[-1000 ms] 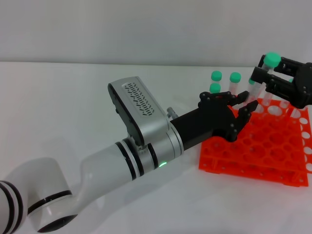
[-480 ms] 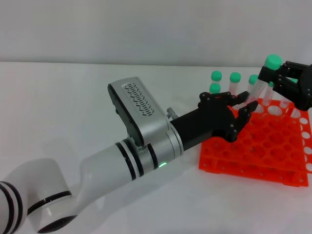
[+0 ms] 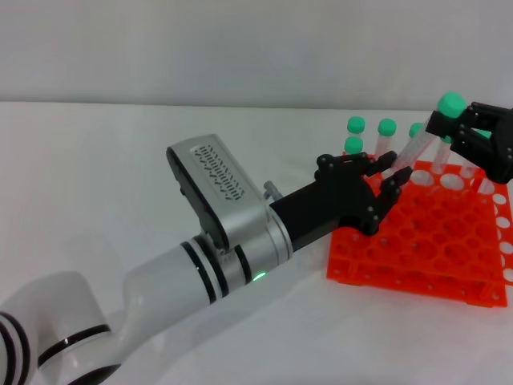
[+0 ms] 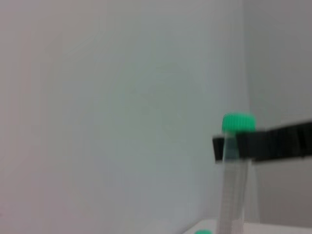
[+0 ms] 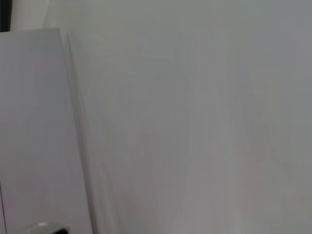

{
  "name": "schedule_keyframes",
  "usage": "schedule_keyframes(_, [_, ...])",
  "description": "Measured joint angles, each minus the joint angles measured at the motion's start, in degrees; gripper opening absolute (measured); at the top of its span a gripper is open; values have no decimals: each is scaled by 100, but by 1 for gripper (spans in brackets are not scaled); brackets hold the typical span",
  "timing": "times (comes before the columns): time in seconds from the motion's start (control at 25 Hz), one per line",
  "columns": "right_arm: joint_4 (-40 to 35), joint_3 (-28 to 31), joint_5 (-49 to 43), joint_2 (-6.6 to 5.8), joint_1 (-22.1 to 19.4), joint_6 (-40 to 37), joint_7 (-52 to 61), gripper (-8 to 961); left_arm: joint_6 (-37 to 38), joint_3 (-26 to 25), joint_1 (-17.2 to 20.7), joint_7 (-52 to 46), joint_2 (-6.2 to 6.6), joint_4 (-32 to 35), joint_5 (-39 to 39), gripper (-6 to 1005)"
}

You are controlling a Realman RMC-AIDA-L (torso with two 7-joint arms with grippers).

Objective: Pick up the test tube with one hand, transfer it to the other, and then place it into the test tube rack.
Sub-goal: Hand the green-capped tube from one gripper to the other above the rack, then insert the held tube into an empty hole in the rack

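Handover looks nearly done. The slim clear plastic test tube with round green cap (image 3: 418, 143) sits tilted in the black angular-fingered right gripper (image 3: 469, 138), which is clamped on it just under the cap; the left wrist view shows the same black fingers (image 4: 273, 145) across the tube (image 4: 230, 195) below the cap.

Black two-fingered left gripper (image 3: 383, 178) on the thick white and silver arm with black bands (image 3: 216, 257): fingers closed on the tube's lower part. The tube's lower end is still between its fingertips.

Left to do: open the left gripper, then lower the tube into a free hole of the bright orange-red plastic two-tier rack (image 3: 425, 241), which lies directly under both sets of fingers. Several other green-capped tubes (image 3: 386, 136) already stand in its back rows, behind the left fingertips.

No brand, label or readable writing anywhere. Right wrist view shows only blank wall.
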Motion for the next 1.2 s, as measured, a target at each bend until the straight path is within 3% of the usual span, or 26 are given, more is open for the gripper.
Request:
schedule_keyframes(0.28, [8, 8, 76, 3, 2, 12, -56, 223, -26, -96, 193, 378, -8, 55, -26, 223])
schedule_keyframes(0.36, [8, 12, 123, 4, 2, -15, -74, 215, -24, -227, 310, 401, -13, 73, -28, 409])
schedule_keyframes(0.6, [-47, 76, 151, -8, -1, -374, -188, 203, 152, -532, 1024, 1248, 15, 370, -35, 646])
schedule_keyframes(0.88, [-238, -415, -167, 45, 222, -1037, -564, 203, 834, -1566, 2441, 1698, 46, 594, -55, 710])
schedule_keyframes(1.0, [-222, -684, -150, 53, 322, -1439, -614, 203, 1268, -1724, 2723, 1698, 46, 283, -182, 738])
schedule_keyframes(1.2, [-187, -989, -129, 102, 419, -1816, -739, 203, 1477, -1740, 2839, 1670, 50, -237, -625, 768])
